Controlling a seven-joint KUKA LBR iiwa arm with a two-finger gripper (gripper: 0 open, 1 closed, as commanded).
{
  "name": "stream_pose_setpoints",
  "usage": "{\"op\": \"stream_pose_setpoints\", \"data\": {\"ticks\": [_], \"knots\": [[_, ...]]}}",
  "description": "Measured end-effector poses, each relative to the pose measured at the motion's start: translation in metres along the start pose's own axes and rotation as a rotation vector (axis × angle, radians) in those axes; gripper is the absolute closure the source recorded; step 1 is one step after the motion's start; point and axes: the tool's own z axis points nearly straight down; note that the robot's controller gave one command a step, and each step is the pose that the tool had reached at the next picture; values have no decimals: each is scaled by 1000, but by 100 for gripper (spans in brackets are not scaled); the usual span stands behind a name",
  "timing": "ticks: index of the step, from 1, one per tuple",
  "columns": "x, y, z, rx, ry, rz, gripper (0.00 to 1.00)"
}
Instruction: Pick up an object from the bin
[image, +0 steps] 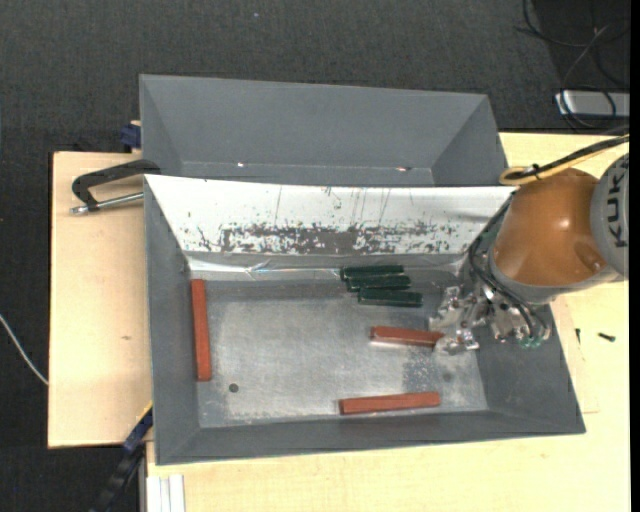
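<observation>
Red middle stick (402, 337) lies with one end just beside the pincer (457, 326).

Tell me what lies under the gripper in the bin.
Under the gripper lies one end of a short red stick on the bin floor. That end is covered by the gripper, so whether it is gripped cannot be seen.

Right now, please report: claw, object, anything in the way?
Claw low in bin, right side. Middle red bar ends beside it, grip unconfirmed. Dark green blocks close by.
</observation>
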Motion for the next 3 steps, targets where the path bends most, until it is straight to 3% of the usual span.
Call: {"op": "stream_pose_setpoints", "data": {"ticks": [2,3], "knots": [[3,1,-22,-4,12,0,100],[1,1,-40,-1,7,-1,100]]}}
